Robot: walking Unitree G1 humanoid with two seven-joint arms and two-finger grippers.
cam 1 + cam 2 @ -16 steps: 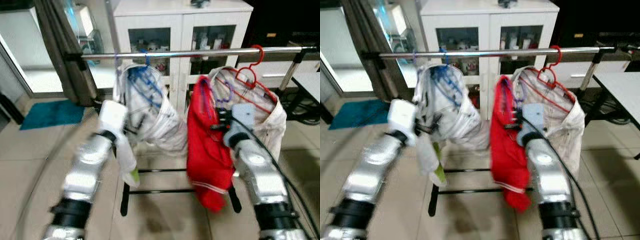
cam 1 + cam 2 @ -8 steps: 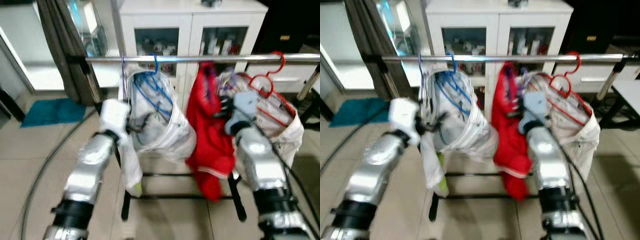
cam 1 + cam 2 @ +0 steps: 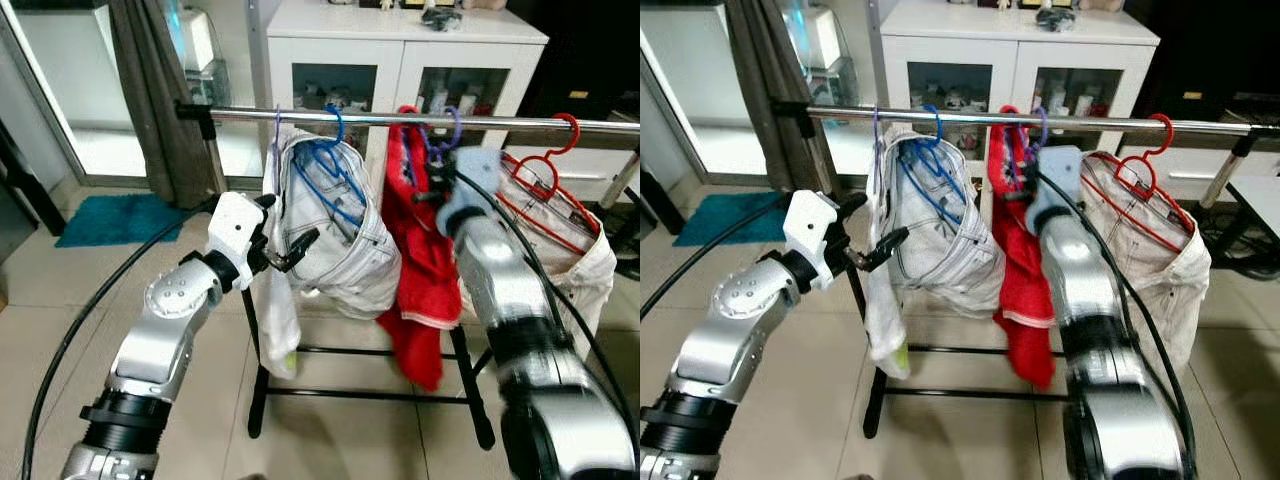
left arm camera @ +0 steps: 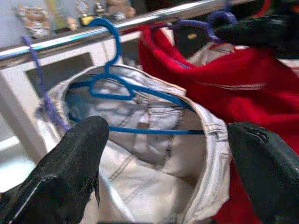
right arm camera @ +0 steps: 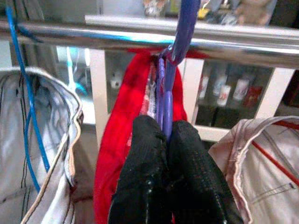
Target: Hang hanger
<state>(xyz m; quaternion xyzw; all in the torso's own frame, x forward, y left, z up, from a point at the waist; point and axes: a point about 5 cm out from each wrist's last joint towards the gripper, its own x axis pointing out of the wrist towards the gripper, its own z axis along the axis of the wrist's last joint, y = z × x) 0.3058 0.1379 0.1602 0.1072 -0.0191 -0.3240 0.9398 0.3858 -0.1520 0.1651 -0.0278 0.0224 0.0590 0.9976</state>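
- Here, your right gripper (image 5: 163, 140) has its jaws pinched tight on the stem of the purple hanger (image 5: 174, 65), whose hook sits in front of the chrome rail (image 5: 261, 43) directly above the jaws.
- The red garment (image 3: 420, 270) hangs from that purple hanger, just below and behind the jaws.
- Your left gripper (image 4: 163, 135) holds its jaws spread wide; the white jeans (image 4: 154, 172) on the blue hanger (image 4: 112, 84) lie between and beyond them.
- Past the rail, a white cabinet (image 3: 400, 40) with glass doors holds small bottles; no labels are readable.
- A red hanger (image 3: 545, 180) carries a pale garment to the right.
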